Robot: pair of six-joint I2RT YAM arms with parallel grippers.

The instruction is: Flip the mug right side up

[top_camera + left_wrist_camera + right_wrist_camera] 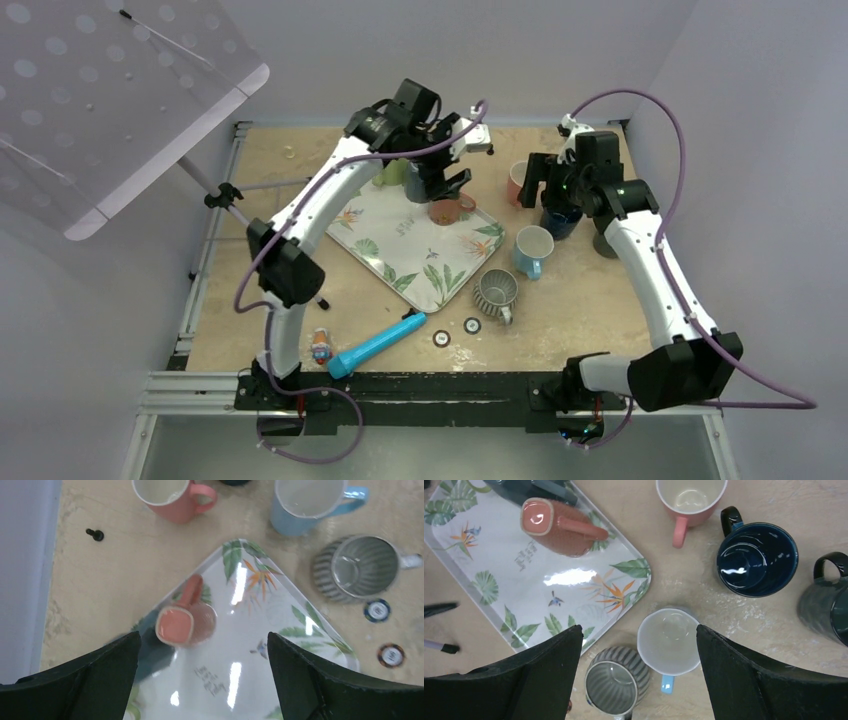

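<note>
Sandy tabletop [590, 290] carries a leaf-print tray [400, 255]. The terracotta mug [447, 210] sits base-up near the tray's 1 o'clock corner, apparently leaning slightly. The left gripper [447, 182] hangs above it, jaws spread wide and touching nothing. The right gripper [639, 630], likewise spread, hovers beyond a pale blue mug [669, 640], upright and empty. Its camera alone looks into the navy mug [756, 557] at 2 o'clock, also empty; a pink mug [690, 500] stands empty at 12 o'clock. Only the overhead view catches the blue tube [375, 345] lying at the table's 6 o'clock.
</note>
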